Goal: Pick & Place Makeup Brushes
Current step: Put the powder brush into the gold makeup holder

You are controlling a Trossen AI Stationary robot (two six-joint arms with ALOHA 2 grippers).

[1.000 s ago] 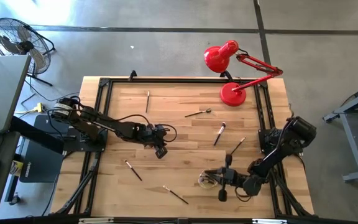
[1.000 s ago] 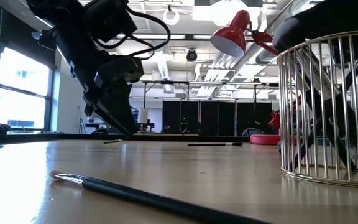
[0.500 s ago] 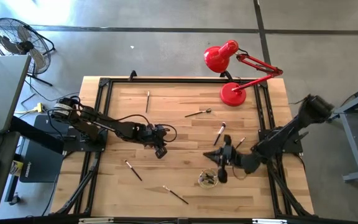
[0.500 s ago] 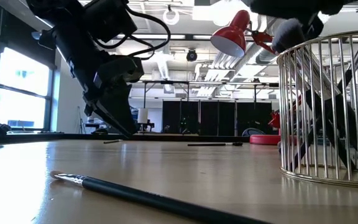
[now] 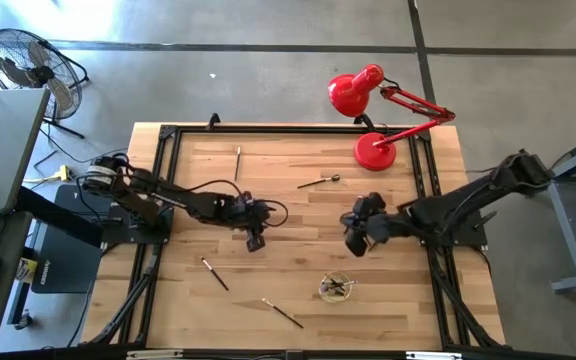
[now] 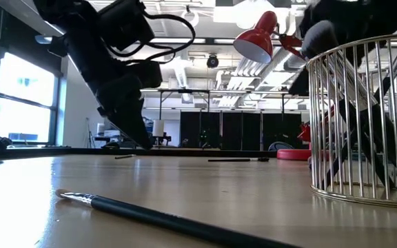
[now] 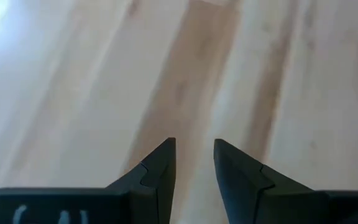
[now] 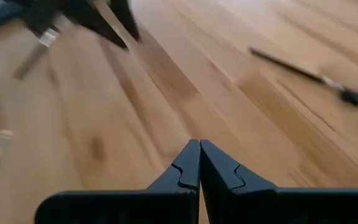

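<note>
Right gripper (image 5: 353, 243) clenched, empty, over table (image 5: 298, 270) centre-right, at 12 o'clock from wire cup (image 5: 334, 289), which holds brushes. Left gripper (image 5: 254, 240) fingers (image 7: 160, 171) parted, grasping nothing, over bare wood mid-table. Loose makeup brushes (image 5: 215, 274) scattered: 11, 1, 8 and 6 o'clock of table centre.
</note>
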